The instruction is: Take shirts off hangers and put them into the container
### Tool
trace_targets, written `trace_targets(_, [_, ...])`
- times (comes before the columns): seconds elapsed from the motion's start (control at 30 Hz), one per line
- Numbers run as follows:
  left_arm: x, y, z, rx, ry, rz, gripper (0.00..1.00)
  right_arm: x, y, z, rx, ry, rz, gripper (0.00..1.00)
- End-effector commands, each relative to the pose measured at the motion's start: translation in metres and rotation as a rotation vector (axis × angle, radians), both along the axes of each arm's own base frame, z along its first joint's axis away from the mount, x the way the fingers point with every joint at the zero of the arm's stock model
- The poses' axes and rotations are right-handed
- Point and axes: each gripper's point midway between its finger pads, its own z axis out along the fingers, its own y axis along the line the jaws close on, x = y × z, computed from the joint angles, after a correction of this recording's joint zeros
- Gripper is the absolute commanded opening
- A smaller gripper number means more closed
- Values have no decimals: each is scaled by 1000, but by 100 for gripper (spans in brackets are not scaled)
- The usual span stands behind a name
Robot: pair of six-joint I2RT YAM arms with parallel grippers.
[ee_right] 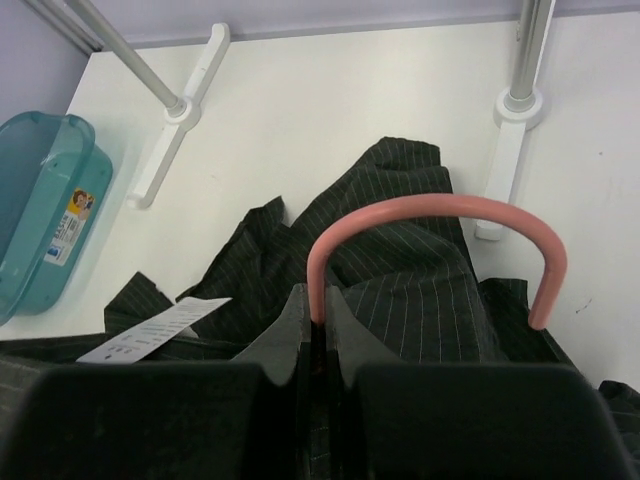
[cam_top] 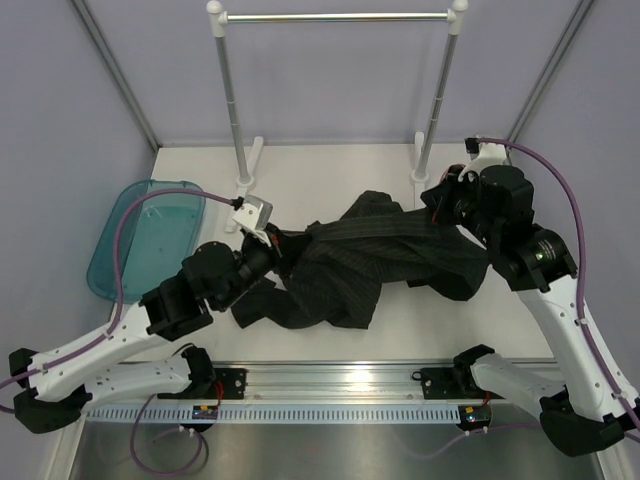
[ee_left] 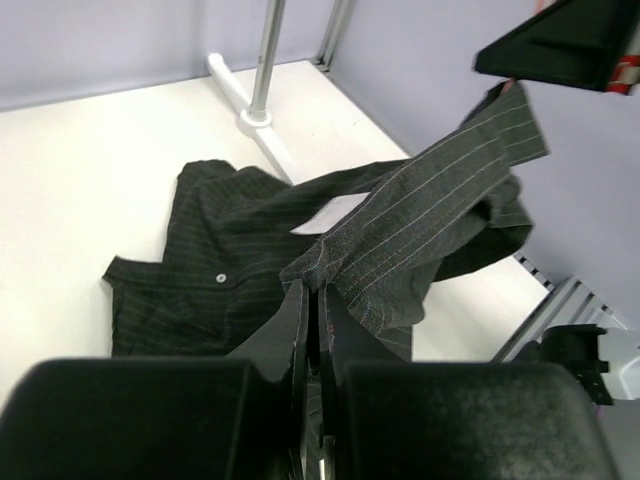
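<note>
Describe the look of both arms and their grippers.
The left arm and the right arm are each built of smooth white shell links joined by chunky black joint housings, with a thin purple cable looping along each arm. The left gripper and the right gripper have flat black wedge-shaped fingers on bulky black bodies.
</note>
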Motion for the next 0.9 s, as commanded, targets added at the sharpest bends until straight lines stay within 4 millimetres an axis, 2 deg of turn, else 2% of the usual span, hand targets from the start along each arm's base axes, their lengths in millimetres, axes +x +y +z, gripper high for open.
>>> trace_targets(0.0, [-2, -7, 23, -21, -38, -44, 0, 28, -9, 29, 94, -106, -130, 0])
trace_targets(0.1, [-6, -31, 15, -7, 1, -121, 0, 33, 0, 38, 128, -119, -105, 0])
trace_targets(0.17, [-4, -39, 0, 15, 49, -124, 0, 39, 1, 40, 128, -114, -113, 0])
trace_targets(0.2, [-3, -39, -6, 22, 65, -113, 0, 39, -1, 52, 137, -138, -123, 0])
trace_targets(0.23, [3, -35, -13, 31, 76, -73, 1, 43, -5, 56, 126, -148, -147, 0])
trace_targets(0.27, [6, -31, -18, 32, 91, -38, 1, 43, -8, 68, 129, -171, -161, 0])
trace_targets(0.37, [20, -8, -40, 75, 109, 105, 1, 44, -15, 87, 112, -211, -190, 0])
trace_targets(0.43, [26, 6, -51, 100, 110, 172, 1, 45, -16, 92, 100, -224, -188, 0])
trace_targets(0.53, [28, 17, -63, 140, 115, 211, 1, 40, -16, 101, 108, -245, -175, 0])
trace_targets(0.63, [28, 16, -72, 164, 123, 206, 2, 34, -12, 111, 141, -262, -146, 0])
trace_targets(0.73, [23, 4, -73, 144, 128, 147, 4, 29, -3, 117, 166, -297, -86, 0])
trace_targets(0.87, [18, -16, -59, 88, 110, 61, 9, 31, 7, 99, 144, -265, -29, 0])
